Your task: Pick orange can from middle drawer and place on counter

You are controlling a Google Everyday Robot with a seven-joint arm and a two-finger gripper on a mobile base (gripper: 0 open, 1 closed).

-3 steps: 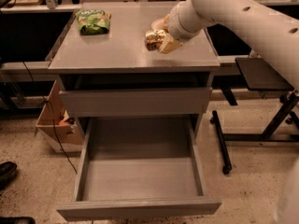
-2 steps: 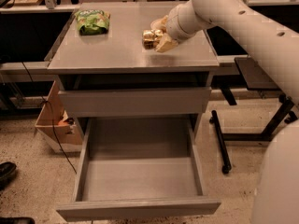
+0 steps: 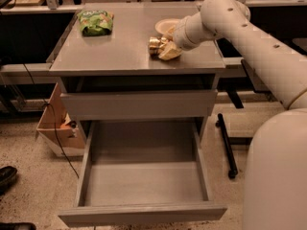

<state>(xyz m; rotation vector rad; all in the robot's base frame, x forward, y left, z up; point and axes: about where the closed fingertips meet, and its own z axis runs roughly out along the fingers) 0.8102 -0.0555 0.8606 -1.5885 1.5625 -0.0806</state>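
The tool (image 3: 161, 49) was opening at the orange can (image 3: 154, 45), low over the table (image 3: 120, 54) near its right edge, just in front of a white bowl (image 3: 164, 26). Below, the middle drawer (image 3: 144, 181) stood pulled out. A green snack bag (image 3: 96, 22) lay toward the back-left corner.

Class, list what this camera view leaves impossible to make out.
All in the camera view:
1. The gripper, over the counter at the orange can: its bulk hides whether it grips the can.
2. The white bowl: right side hidden behind the arm.
3. The green bag: lettering too blurred to read.
4. The black shoe: cut off by the left edge.
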